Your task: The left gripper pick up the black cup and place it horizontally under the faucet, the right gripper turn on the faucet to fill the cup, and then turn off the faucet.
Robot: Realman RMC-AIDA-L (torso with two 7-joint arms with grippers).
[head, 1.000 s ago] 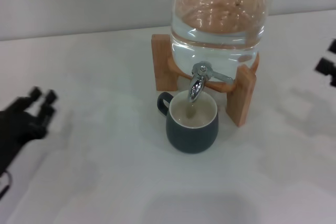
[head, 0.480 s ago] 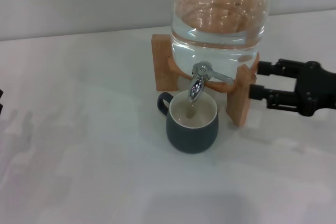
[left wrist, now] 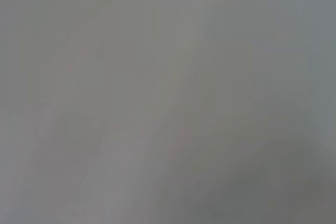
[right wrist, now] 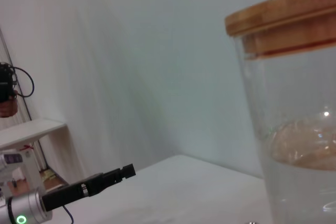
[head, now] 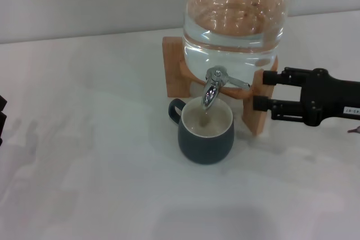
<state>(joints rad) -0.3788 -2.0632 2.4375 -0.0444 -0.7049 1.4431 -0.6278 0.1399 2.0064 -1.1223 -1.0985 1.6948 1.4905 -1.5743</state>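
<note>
Cup (head: 206,131) already set upright on the worktop (head: 112,184) under the faucet (head: 212,85), spout just above its rim, no liquid visible inside. Right end effector (head: 260,89) beside the wooden stand (head: 260,100), fingers spread, level with the lever. Left end effector (right wrist: 123,172) parked far left, state unclear. Still to do, judging by this: opening, then closing the faucet

One squat dark charcoal-blue ceramic cup (head: 206,134) is visible. One clear glass jar (head: 237,22), one chrome faucet (head: 212,86). Two black grippers (head: 264,90) (right wrist: 113,176).
</note>
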